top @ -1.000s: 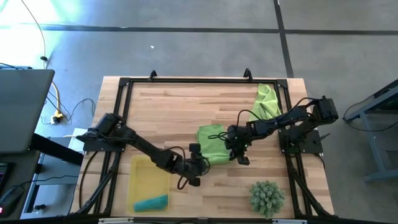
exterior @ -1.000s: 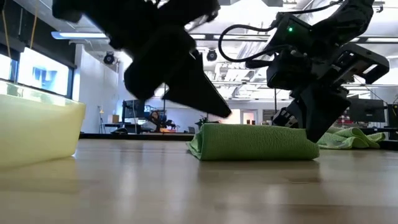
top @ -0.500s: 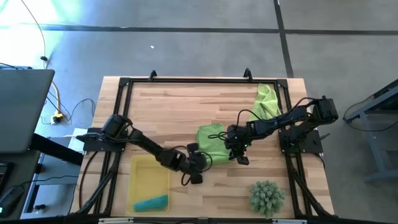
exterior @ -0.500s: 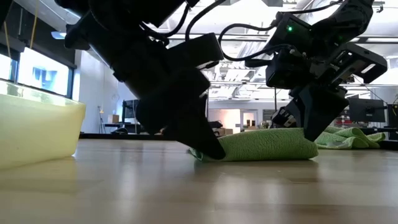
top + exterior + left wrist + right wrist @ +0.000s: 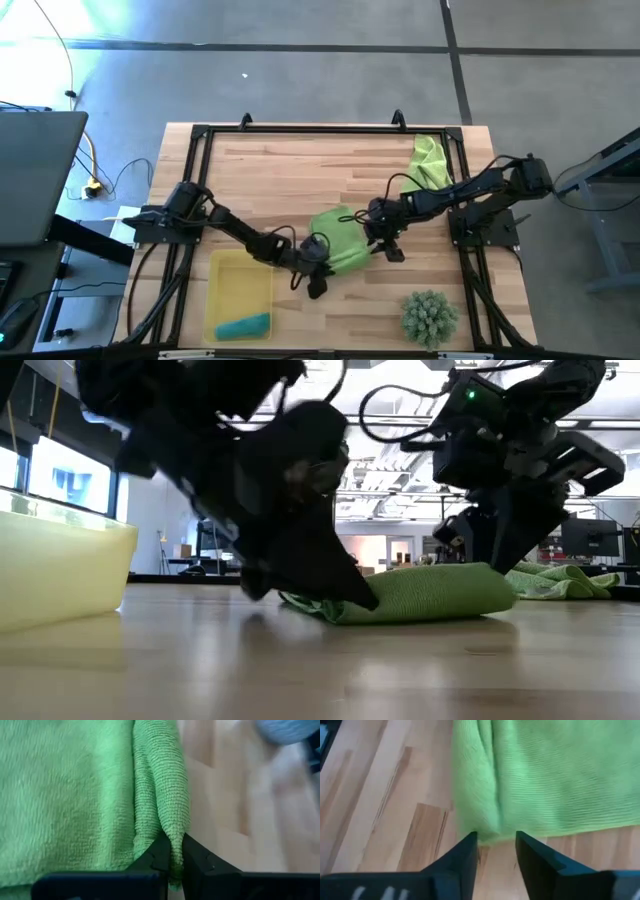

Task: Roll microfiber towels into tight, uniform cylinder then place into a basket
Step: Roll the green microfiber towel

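The lime green towel (image 5: 338, 238) lies folded on the wooden desk (image 5: 290, 175), between the two grippers. The left gripper (image 5: 318, 272) is at the towel's near edge. In the left wrist view its fingers (image 5: 162, 851) are closed tight on a raised fold of this towel (image 5: 160, 795); the fold stands between the two fingertips and runs away in front of them, and the flat part of the cloth lies to one side of them.

The right gripper (image 5: 388, 243) is at the opposite side of the same towel. In the right wrist view its fingers (image 5: 465, 852) stand apart with a clear gap, and the towel's edge (image 5: 485, 820) lies just in front of the fingertips, not between them. Bare desk shows in the gap. The fingers seem not to touch the cloth, but from the low view this is hard to tell.

A second lime green towel (image 5: 428, 163) lies crumpled behind the right arm, well apart from both pairs of fingers. The teal-blue towel (image 5: 243, 326) lies rolled in the yellow basket (image 5: 225, 280), beside the left arm.
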Controlling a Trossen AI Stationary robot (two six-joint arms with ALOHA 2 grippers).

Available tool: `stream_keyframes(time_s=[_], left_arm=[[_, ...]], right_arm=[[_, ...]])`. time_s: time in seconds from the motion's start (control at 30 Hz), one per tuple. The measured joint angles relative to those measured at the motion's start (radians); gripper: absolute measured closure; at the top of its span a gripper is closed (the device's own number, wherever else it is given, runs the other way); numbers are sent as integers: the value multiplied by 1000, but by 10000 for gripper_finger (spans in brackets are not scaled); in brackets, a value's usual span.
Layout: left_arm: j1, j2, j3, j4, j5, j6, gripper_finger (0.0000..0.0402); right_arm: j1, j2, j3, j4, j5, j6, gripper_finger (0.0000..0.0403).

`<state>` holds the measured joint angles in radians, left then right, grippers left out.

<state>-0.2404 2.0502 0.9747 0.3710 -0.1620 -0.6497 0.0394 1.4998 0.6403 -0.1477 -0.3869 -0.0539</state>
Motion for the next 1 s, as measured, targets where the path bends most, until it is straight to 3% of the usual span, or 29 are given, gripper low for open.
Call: stream_keyframes(time_s=[0.17, 0.4, 0.63, 0.8, 1.0], left_arm=[[17, -3, -56, 65, 35, -153, 389], [44, -10, -57, 63, 39, -258, 389], [79, -14, -57, 56, 104, -292, 389], [82, -14, -49, 43, 124, -287, 389], [82, -14, -47, 38, 127, -277, 389]], right_arm=[[35, -58, 0, -10, 22, -136, 261], [175, -62, 0, 40, 184, -342, 263], [267, -20, 0, 59, 418, -374, 263], [271, 52, 0, 70, 447, -369, 255], [269, 120, 3, 130, 493, -316, 207]])
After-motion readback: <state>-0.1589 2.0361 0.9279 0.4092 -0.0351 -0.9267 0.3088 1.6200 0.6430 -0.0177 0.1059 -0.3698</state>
